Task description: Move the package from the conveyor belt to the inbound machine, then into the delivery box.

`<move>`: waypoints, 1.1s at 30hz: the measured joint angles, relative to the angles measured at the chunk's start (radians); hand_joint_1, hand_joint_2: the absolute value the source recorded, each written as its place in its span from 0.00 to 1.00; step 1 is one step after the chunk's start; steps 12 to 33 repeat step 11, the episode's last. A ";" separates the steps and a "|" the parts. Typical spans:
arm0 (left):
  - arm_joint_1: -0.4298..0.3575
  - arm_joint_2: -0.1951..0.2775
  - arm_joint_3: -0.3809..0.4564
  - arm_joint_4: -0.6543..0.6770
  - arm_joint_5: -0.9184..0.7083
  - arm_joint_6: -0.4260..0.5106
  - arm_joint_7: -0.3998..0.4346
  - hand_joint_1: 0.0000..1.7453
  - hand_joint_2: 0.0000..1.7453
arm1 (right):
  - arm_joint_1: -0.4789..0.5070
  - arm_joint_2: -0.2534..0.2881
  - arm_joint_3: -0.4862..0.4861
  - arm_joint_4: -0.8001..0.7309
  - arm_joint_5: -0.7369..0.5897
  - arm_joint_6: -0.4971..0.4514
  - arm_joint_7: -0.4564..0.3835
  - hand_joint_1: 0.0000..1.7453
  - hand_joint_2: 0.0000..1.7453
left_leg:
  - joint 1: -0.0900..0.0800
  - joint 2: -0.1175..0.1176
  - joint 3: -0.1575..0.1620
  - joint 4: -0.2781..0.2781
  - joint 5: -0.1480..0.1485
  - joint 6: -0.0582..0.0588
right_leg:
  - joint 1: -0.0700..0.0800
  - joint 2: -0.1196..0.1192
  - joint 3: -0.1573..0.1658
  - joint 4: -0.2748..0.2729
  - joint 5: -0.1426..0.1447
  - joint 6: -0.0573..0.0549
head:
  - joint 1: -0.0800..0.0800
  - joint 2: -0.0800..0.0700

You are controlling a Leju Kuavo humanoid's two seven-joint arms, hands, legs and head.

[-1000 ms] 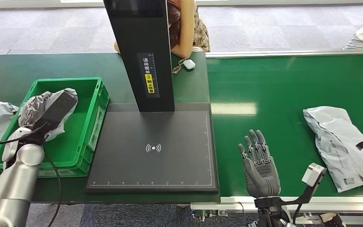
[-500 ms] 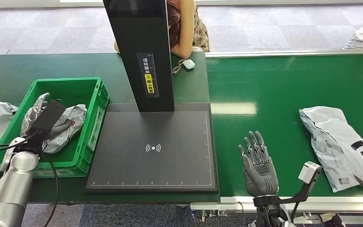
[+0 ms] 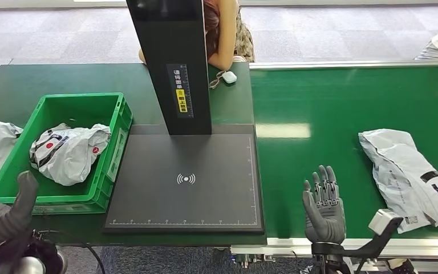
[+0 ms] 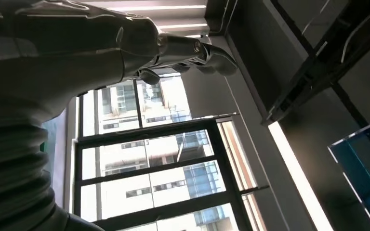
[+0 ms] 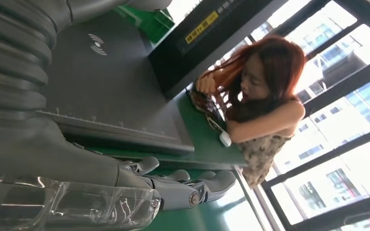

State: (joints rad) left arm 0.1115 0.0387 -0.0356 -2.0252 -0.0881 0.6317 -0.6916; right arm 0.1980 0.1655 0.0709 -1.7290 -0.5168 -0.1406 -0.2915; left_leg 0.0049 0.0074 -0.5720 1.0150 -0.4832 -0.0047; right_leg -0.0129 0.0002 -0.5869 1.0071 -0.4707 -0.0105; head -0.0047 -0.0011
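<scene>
Head view. I see the green box at 9 o'clock on the table. One package lies inside it, grey-white with red and black marks, leaning toward the box's right wall. The inbound machine sits at centre: a flat black plate with a wireless mark, and a black column rising at its 12 o'clock edge. The plate carries nothing. The belt runs from centre to 3 o'clock. A second package lies on it at 4 o'clock, near the belt's front edge.

My left hand is at 8 o'clock, below the box's front corner and apart from it. It holds nothing; one finger points up, and I cannot tell how the rest lie. My right hand is at 5 o'clock over the belt's front edge, fingers straight and pointing forward, holding nothing. It is well apart from the second package. A person sits at 12 o'clock behind the column. A small white case lies on the table just beside the column.

Left wrist view. The left hand is raised against a window and ceiling. Its fingers extend with nothing in them.

Right wrist view. The right hand is released, its fingers stretched over the belt. The machine's plate and the person lie beyond.
</scene>
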 joint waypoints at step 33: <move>0.105 -0.072 -0.131 -0.035 -0.059 -0.274 0.259 0.00 1.00 | 0.042 0.004 0.012 -0.048 0.240 -0.043 -0.062 0.00 1.00 | 0.000 -0.001 0.001 0.000 0.000 0.000 | 0.000 -0.001 0.001 0.000 0.000 0.000 | 0.000 0.000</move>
